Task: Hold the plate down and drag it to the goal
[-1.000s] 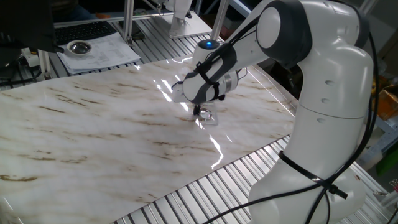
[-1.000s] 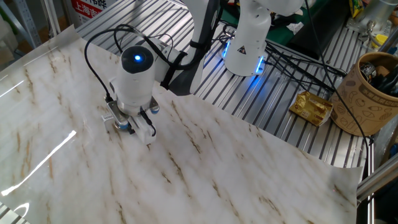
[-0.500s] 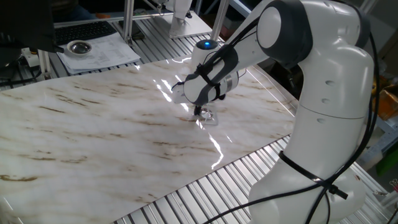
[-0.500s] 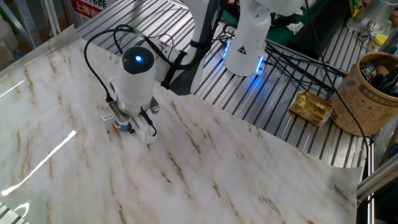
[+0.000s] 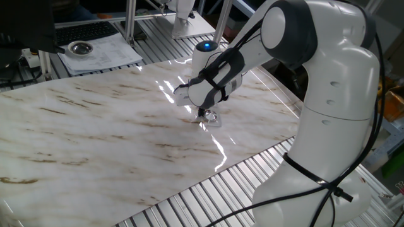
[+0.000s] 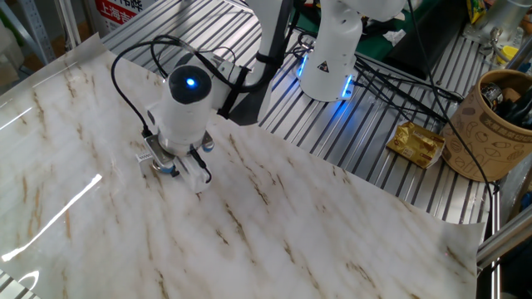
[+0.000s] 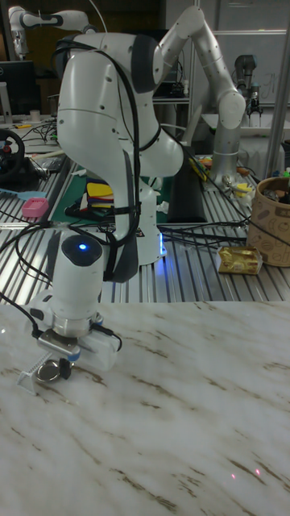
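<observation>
In the tall fixed view the plate (image 7: pixel 47 371), a tiny shiny silver disc, lies on the marble sheet right under my gripper (image 7: pixel 61 368). The fingertips are pressed down at its right rim and look shut together. The goal (image 7: pixel 27 379), a clear marker with pale edges, lies at the plate's left and seems to reach under it. In one fixed view my gripper (image 5: pixel 202 113) points down onto the clear goal (image 5: pixel 213 119), and the plate shows just beside the fingertips. In the other fixed view my gripper (image 6: pixel 177 171) touches the sheet, and the hand covers the plate.
A larger metal dish (image 5: pixel 80 47) rests on papers at the far left corner. A brown cup (image 6: pixel 501 116) and a gold packet (image 6: pixel 418 143) sit on the ribbed metal table beyond the sheet. The robot base (image 6: pixel 332 58) stands behind the marble sheet.
The hand has tilted a little, its blue light shifting slightly sideways. The fingertips have stayed at almost the same spot on the sheet.
</observation>
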`<state>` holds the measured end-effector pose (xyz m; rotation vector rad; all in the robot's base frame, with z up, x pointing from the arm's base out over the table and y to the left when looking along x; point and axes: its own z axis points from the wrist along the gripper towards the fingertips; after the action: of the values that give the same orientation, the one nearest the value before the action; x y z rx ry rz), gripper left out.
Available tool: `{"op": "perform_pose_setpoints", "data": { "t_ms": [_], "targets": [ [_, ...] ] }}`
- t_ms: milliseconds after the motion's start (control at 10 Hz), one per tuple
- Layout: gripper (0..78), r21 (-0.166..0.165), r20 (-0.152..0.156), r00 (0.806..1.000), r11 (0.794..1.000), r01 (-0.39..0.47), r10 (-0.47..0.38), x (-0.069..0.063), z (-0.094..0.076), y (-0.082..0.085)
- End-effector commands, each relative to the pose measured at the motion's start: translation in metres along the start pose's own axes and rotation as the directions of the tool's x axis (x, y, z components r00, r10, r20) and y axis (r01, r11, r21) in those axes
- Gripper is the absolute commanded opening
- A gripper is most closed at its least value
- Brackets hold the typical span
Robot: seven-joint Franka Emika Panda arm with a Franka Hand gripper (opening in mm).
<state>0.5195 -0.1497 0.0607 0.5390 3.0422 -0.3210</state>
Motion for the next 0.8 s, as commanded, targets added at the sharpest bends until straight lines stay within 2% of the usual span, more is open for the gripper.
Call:
{"op": "perform_pose_setpoints", "data": {
  "t_ms": [100, 200, 300, 400, 800],
  "targets": [
    [0.0, -0.035, -0.006, 0.999, 0.999, -0.035, 0.035, -0.002, -0.003, 0.001],
    [0.0, -0.039, -0.008, 0.999, 0.998, -0.040, 0.040, -0.003, -0.003, 0.001],
    [0.0, -0.087, -0.027, 0.997, 0.994, -0.071, 0.069, -0.005, -0.008, 0.004],
    [0.0, -0.087, -0.027, 0.997, 0.994, -0.071, 0.069, -0.005, -0.008, 0.004],
    [0.0, -0.147, -0.056, 0.992, 0.981, -0.123, 0.115, -0.010, -0.033, 0.021]
  ]
}}
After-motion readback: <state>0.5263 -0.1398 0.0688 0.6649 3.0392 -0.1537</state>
